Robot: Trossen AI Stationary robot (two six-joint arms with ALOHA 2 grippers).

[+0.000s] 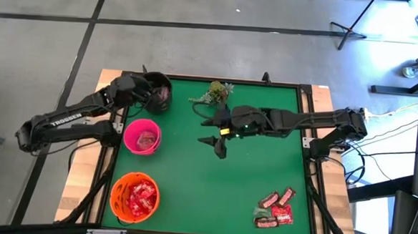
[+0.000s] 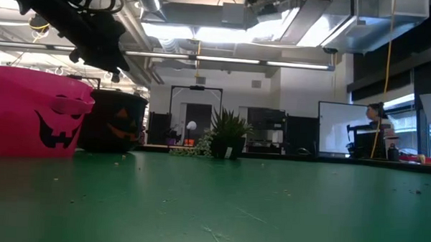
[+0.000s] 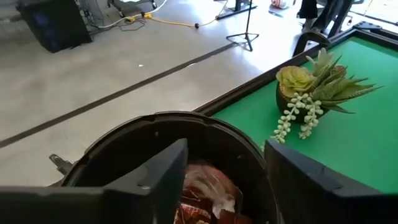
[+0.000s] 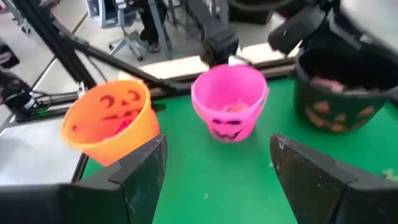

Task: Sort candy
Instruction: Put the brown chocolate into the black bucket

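My left gripper (image 3: 225,150) hovers open over the black pumpkin bucket (image 1: 158,93) at the table's far left, with nothing between its fingers. Brown-maroon candy (image 3: 205,194) lies inside that bucket. A pink bucket (image 1: 142,136) holding a few sweets stands nearer, and an orange bucket (image 1: 134,197) full of red candy (image 1: 142,196) stands at the near left. A small pile of loose candy (image 1: 276,209) lies on the green mat at the near right. My right gripper (image 1: 217,143) hangs open above the middle of the table, facing the buckets (image 4: 229,109), and holds nothing.
A green succulent sprig in a small pot (image 1: 214,93) stands at the table's far edge, between the two grippers. The green mat (image 1: 212,189) lies bare between the buckets and the candy pile. A person (image 2: 377,116) sits in the room beyond the table.
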